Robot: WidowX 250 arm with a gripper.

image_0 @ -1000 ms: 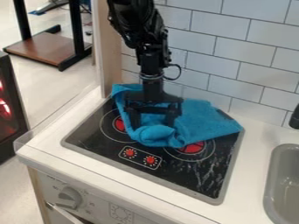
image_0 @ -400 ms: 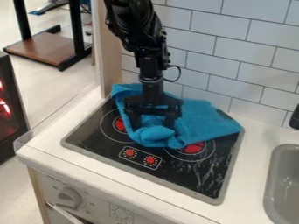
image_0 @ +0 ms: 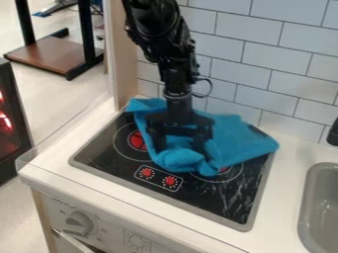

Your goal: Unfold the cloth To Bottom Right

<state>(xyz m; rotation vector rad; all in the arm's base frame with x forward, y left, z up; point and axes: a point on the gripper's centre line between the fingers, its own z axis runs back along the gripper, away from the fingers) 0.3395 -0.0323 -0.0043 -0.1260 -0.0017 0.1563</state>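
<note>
The blue cloth (image_0: 241,143) is spread in a rumpled heap over the back of the black cooktop (image_0: 198,197), which is set into the white surface (image_0: 284,163). The gripper (image_0: 180,148) is seen pointed down over the cloth's near left part, its jaws parted wide, with bunched cloth seen between them. Whether any fold is gripped cannot be told.

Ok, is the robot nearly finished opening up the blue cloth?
Probably not. Done: the blue cloth looks partly spread across the back of the stove top. In hand: the gripper is down at the bunched front, fingers apart. Left: opening that bunch toward the bottom right, where the stove top is bare.
</note>
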